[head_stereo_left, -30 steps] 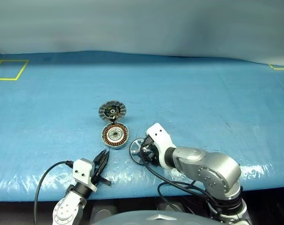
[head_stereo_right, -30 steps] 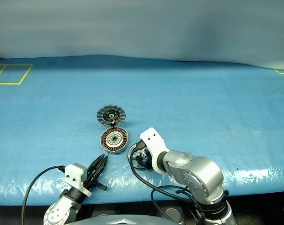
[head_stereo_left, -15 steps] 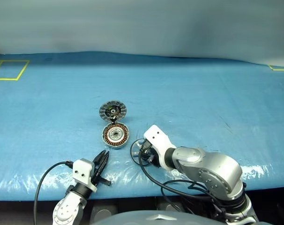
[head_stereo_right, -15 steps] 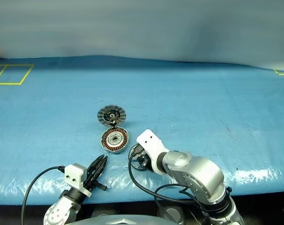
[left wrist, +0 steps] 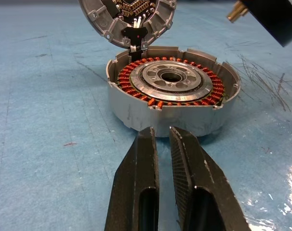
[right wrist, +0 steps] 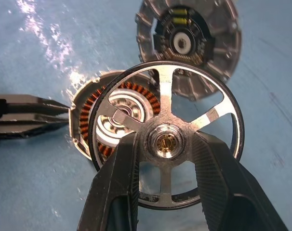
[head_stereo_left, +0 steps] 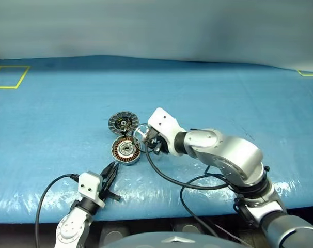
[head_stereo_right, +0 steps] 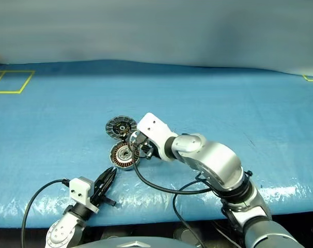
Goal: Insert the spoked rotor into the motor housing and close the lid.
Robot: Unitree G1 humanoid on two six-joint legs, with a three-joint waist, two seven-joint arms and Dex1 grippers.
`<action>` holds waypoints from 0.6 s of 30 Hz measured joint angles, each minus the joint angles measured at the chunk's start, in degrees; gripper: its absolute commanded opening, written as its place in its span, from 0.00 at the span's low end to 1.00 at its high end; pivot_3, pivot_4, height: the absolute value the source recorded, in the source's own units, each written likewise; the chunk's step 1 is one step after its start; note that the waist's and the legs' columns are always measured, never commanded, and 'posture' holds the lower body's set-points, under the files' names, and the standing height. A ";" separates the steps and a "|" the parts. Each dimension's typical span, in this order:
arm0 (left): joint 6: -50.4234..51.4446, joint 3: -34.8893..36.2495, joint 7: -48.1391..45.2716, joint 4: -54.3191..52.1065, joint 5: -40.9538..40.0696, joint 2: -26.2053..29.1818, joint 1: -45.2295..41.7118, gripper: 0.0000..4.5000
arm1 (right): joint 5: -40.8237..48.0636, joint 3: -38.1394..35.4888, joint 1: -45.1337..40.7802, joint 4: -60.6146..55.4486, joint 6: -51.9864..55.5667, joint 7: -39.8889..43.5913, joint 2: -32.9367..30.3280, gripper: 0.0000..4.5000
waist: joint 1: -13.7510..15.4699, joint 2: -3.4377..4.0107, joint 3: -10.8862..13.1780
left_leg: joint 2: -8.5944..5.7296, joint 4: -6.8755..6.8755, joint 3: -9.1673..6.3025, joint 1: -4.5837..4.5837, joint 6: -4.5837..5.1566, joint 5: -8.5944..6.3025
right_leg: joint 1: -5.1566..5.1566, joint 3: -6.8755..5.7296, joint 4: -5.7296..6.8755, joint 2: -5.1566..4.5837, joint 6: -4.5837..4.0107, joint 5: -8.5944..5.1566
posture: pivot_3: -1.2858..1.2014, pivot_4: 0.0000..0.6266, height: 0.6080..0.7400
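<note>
Right wrist view: right gripper (right wrist: 165,144) pinches the dark spoked ring rotor (right wrist: 166,144) by its hub above the copper-coiled grey round housing (right wrist: 118,115); centring and lowering comes next. Left gripper (left wrist: 164,139) sits pressed together.

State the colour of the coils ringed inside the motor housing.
Copper-orange, ringing a silver centre inside the grey motor housing. It shows best in the left wrist view.

The dark-rimmed spoked rotor (right wrist: 166,142) hangs above the copper-wound motor housing (head_stereo_left: 126,150); its hinged lid (head_stereo_left: 123,123) lies open.
</note>
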 measured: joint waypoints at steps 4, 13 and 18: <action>0.01 0.01 0.00 0.00 0.00 0.00 0.06 0.10 | -0.91 4.39 -1.71 2.24 -3.75 1.92 1.39 0.28 | 0.06 0.00 0.00 | 0.00 0.04 -0.02 0.00 0.00 0.00 | 0.03 -0.02 0.00 0.00 0.00 0.00 | 0.52 0.24 1.00; 0.00 -0.01 0.53 0.00 0.02 -0.30 0.48 0.10 | -4.39 10.97 -3.30 7.34 -9.81 6.54 -0.58 0.28 | -0.03 0.01 0.00 | 0.00 0.06 -0.02 0.02 0.00 0.00 | 0.02 -0.02 0.04 0.00 0.01 0.00 | 0.52 0.24 1.00; -0.05 -0.05 0.59 0.00 0.02 -0.75 0.51 0.10 | -6.20 11.51 -2.89 9.99 -11.64 7.69 -0.77 0.28 | -0.03 0.01 0.01 | 0.00 0.06 -0.02 0.02 0.00 0.00 | 0.02 -0.02 0.04 0.00 0.01 0.00 | 0.52 0.24 1.00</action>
